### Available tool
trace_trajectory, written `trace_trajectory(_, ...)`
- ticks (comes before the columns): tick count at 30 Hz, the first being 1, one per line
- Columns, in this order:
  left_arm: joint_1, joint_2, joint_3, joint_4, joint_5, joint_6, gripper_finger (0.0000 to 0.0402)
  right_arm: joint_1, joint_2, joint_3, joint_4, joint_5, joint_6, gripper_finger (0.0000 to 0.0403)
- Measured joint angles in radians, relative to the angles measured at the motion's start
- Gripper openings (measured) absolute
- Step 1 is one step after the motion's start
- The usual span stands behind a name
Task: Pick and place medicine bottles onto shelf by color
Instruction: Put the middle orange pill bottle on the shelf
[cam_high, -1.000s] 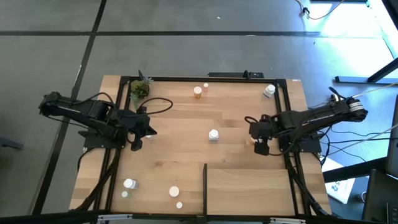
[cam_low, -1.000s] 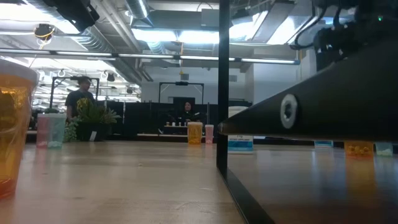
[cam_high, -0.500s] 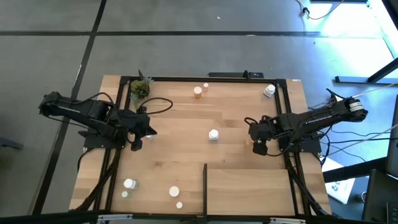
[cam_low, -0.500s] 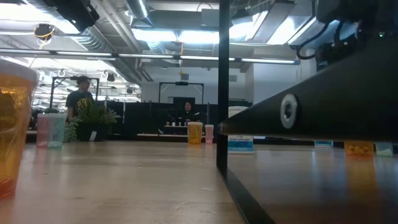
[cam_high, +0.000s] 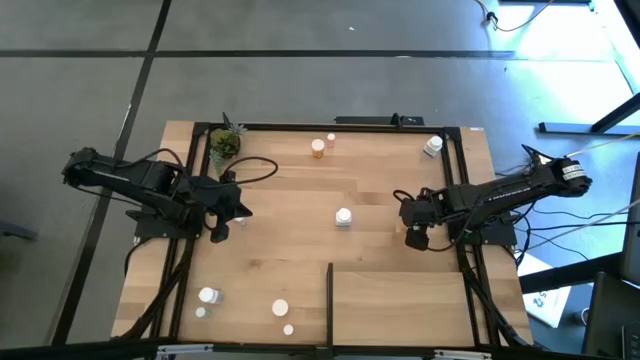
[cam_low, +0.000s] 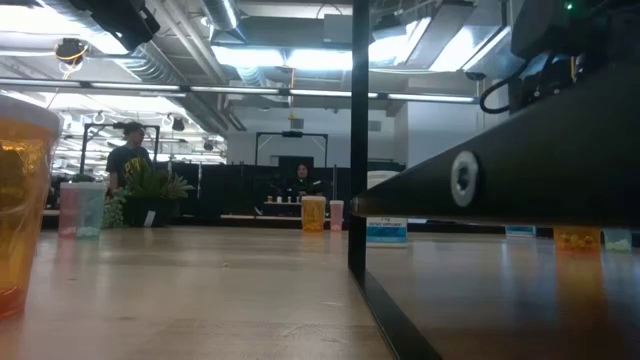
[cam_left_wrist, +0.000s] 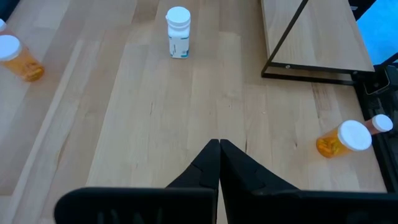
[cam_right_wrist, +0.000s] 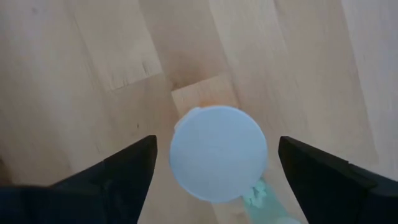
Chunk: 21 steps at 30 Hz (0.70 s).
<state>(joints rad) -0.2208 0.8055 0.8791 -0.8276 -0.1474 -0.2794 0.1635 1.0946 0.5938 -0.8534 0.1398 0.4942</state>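
Right tool (cam_right_wrist: 211, 158): released, fingers (cam_right_wrist: 112, 168) spread wide, pointing down at the table (cam_high: 290, 215) near its right edge.
Bottle under right tool: a white-capped bottle (cam_right_wrist: 219, 160) stands upright directly below and between the 2 fingers, its round cap facing the wrist camera; a clear gap shows on each side, so neither finger touches it. A bit of pale green shows at the cap's lower rim.
Same bottle from above: hidden under the right tool (cam_high: 418, 237) in the high view.
Shelf (cam_high: 400, 305): the light-wood panel with a thin black strip along one edge lies just beside the right tool, toward the table's front edge.
Left tool (cam_left_wrist: 219, 144): clenched on nothing, tips pressed together, waiting over the left part of the table (cam_left_wrist: 155, 124).
Ahead of left tool: a white bottle (cam_left_wrist: 178, 32) stands upright in the middle of the table, well apart from the tips; the same white bottle (cam_high: 343, 217) sits between both tools in the high view.
Orange bottles: 1 orange bottle (cam_left_wrist: 341, 138) stands upright off to one side of the left tool, near the shelf corner; another orange bottle (cam_left_wrist: 18, 57) stands on the opposite side.
Far edge: an orange bottle (cam_high: 318, 148) and a white bottle (cam_high: 433, 146) stand well apart from both tools.
Front left: 4 small white-capped bottles (cam_high: 208, 296) stand in two pairs, far from the right tool.
Potted plant (cam_high: 225, 143): at the far left corner, behind the left tool (cam_high: 218, 230).
In the way: nothing stands between the right tool's fingers and the cap.
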Motion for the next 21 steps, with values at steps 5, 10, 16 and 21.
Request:
trace_trajectory(5, 0.0, 0.0, 0.0, 0.001, 0.0, 0.0, 0.0, 0.0, 0.0, 0.0, 0.0, -0.001, 0.008, 0.0303)
trace_trajectory(10, 0.0, 0.0, 0.0, 0.001, 0.0, 0.0, 0.0, 0.0, 0.0, 0.0, 0.001, -0.001, 0.025, 0.0273)
trace_trajectory(16, 0.0, 0.0, 0.0, 0.001, 0.0, 0.0, 0.0, 0.0, 0.0, 0.0, 0.009, 0.01, 0.041, 0.0238)
trace_trajectory(21, 0.0, 0.0, 0.0, 0.001, 0.0, 0.0, 0.0, 0.0, 0.0, 0.0, 0.021, 0.009, 0.055, 0.0215)
